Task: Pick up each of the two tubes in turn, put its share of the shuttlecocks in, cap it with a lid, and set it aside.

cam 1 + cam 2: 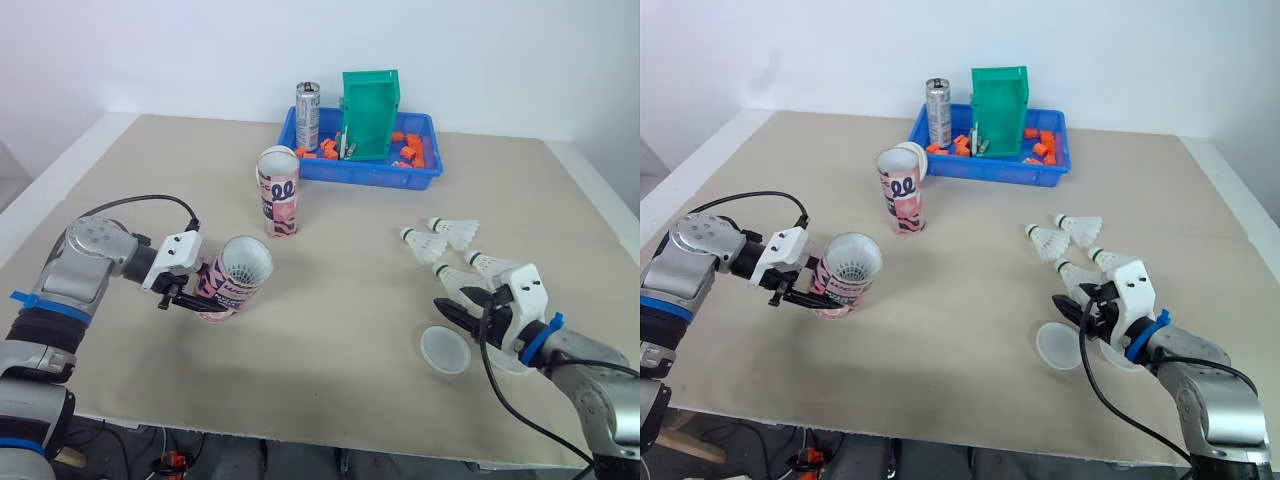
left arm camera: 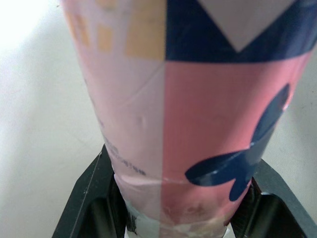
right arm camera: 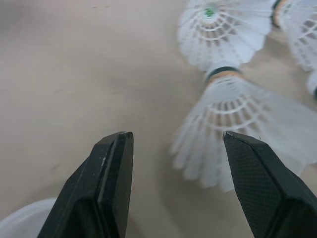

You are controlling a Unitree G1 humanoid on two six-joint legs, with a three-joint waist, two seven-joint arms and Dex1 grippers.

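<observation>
Blue tray [image 1: 370, 173] with green bin [image 1: 370, 115] and can [image 1: 307, 115] sits behind upright tube [image 1: 279, 195].

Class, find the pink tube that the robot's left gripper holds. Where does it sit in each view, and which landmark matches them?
Left eye view: held tube left of centre, mouth towards the camera, in the left gripper.
Right eye view: same, further left.
Left wrist view: its pink wall close up between the black fingers.
Right wrist view: shuttlecocks ahead of the open right gripper.
Landmark: the standing tube beyond it, in both eye views.
</observation>
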